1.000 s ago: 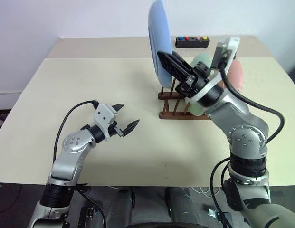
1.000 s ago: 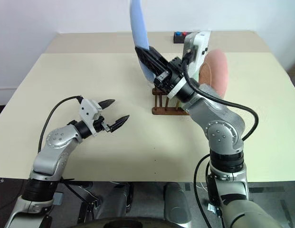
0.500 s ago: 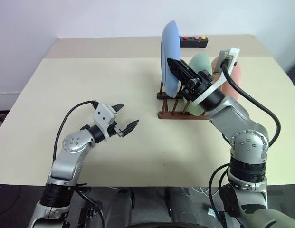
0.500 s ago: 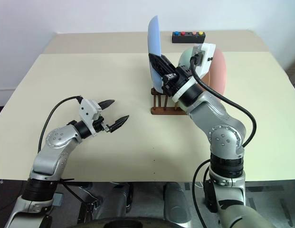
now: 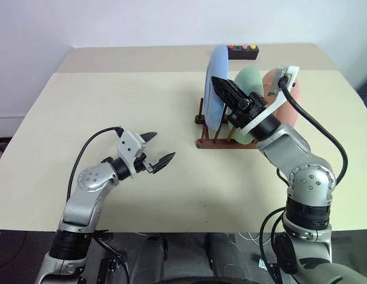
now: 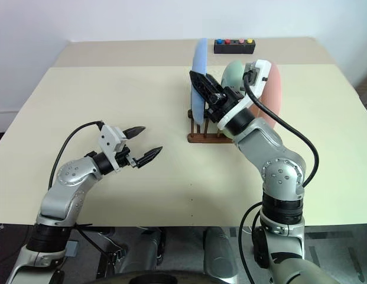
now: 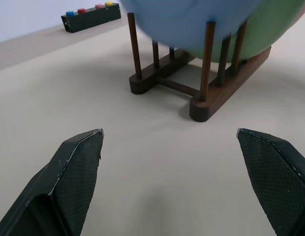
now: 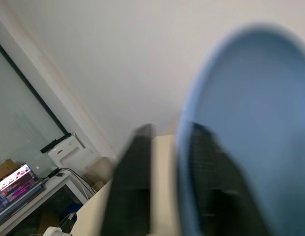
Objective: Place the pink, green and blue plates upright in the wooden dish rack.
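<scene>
Wooden dish rack: dark, smooth finish. Blue plate: matt, smooth. My left fingertips: black, cross-hatched texture. Table: matt beige.

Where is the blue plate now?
In the head views, the blue plate stands upright at the left end of the wooden dish rack, beside the green plate.

blue plate: now lowered from mid-air, upright between the pegs of the wooden dish rack
right gripper: lower now, fingers parting around the plate's rim
</scene>
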